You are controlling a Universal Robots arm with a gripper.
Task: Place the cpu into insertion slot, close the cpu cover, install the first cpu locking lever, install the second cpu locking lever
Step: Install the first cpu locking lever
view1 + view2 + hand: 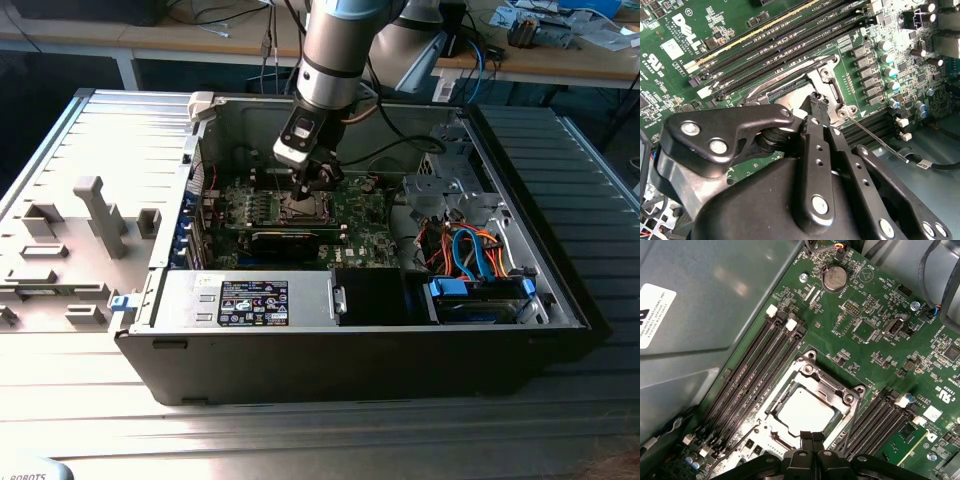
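Closed jaws over cpu cover (832, 396), cpu (805, 410) within

Silver-grey arm (328, 62), pale blue joint cap (345, 8).
Black gripper (815, 100) of matte linkage plates (735, 125), studded with silver screws (818, 204) and small holes; white wrist block (294, 140) above.

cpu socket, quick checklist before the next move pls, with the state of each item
1. The cpu lies flat in the insertion slot: ok.
2. The cpu cover is lowered around the chip: ok.
3. The thin locking lever is latched: cannot tell.
4. The gripper is shut, at the socket's edge: ok.
5. The memory slots beside the socket are free of loose parts: ok.
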